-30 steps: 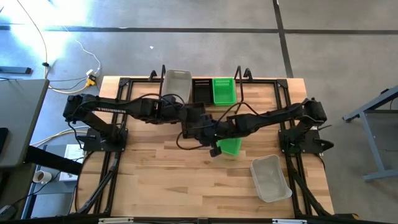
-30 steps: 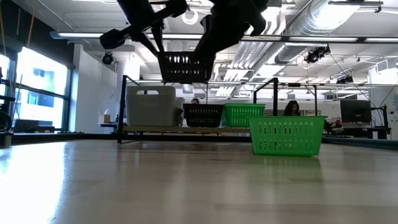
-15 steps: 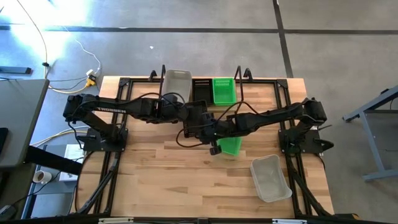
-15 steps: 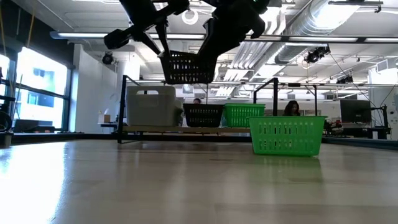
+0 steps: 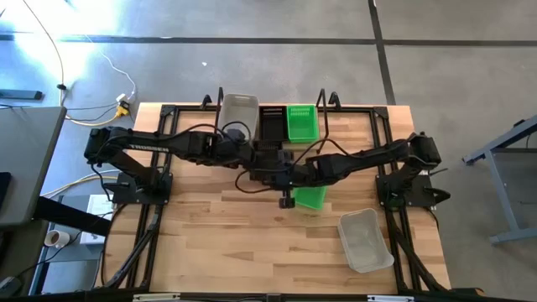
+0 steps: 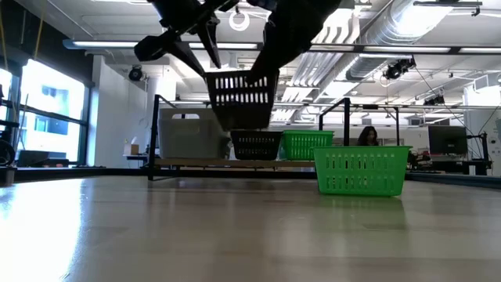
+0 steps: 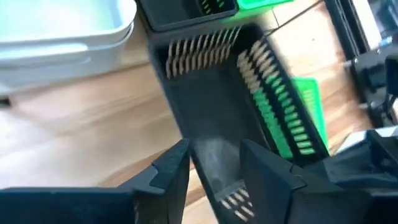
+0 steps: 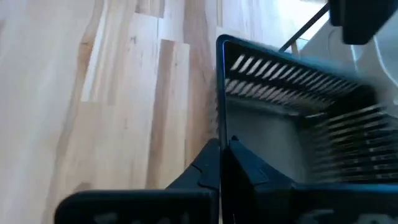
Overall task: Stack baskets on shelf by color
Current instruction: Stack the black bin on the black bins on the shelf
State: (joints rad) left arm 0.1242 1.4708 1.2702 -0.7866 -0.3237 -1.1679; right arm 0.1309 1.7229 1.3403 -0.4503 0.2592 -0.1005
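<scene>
A black perforated rectangular plastic basket (image 6: 241,92) hangs tilted in the air above the wooden worktop (image 5: 218,235), in front of the low light-wood shelf (image 6: 196,163). The right gripper (image 8: 222,163) has its jaws clenched on the basket's rim, while the left gripper (image 7: 214,163) straddles an end wall with jaws released. A bright green slotted plastic basket (image 6: 362,171) stands on the worktop just beside.

green baskets: two, one on the shelf (image 5: 302,122), one on the table (image 5: 312,197)
black baskets: two, one shelved (image 5: 272,122), one held aloft (image 6: 241,95)
whitish baskets: two (image 5: 238,111) (image 5: 365,240)
arms: two
</scene>
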